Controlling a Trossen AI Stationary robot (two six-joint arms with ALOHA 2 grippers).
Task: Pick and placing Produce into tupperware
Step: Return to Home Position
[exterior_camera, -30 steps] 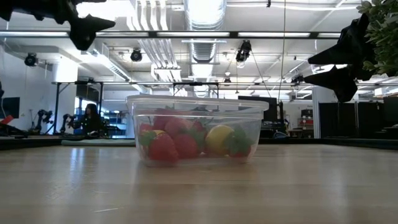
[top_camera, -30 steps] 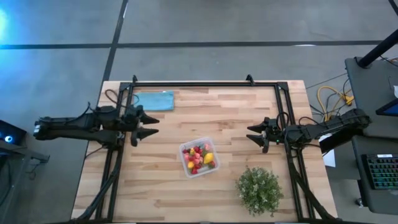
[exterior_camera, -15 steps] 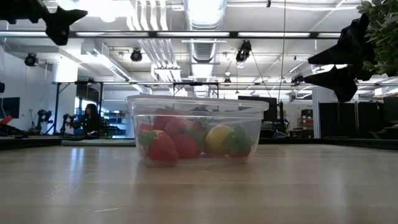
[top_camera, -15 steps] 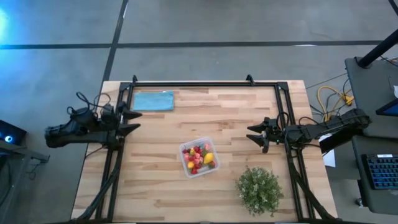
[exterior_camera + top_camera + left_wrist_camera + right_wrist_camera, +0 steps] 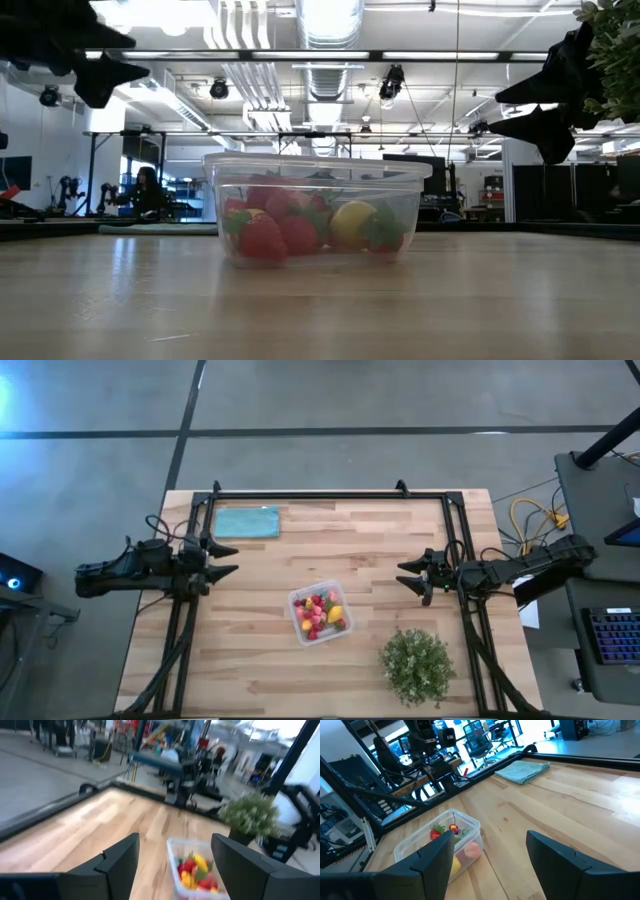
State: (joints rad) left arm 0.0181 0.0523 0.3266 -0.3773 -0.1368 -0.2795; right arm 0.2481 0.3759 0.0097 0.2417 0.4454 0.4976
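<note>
The clear tupperware [image 5: 319,613] stands on its base in the middle of the table, also seen in the low view as the tupperware [image 5: 316,208]. It holds the produce [image 5: 320,614]: red and pink berry pieces with a yellow one, seen too as produce [image 5: 194,871] and produce [image 5: 451,838]. My left gripper [image 5: 226,560] hovers open above the table's left edge, away from the box. My right gripper [image 5: 409,580] hangs open near the right edge, clear of the box. Neither holds anything.
A green leafy bush [image 5: 416,665] stands at the table's near right. A folded teal cloth [image 5: 247,522] lies at the far left. A black frame rail [image 5: 330,494] runs around the table. Bare wood [image 5: 340,545] spreads between the grippers.
My left arm has drawn back toward the table's left edge and away from the box, first pulling toward the far side, then settling a little nearer. Its fingers stay open. The right arm and the box have kept still.
</note>
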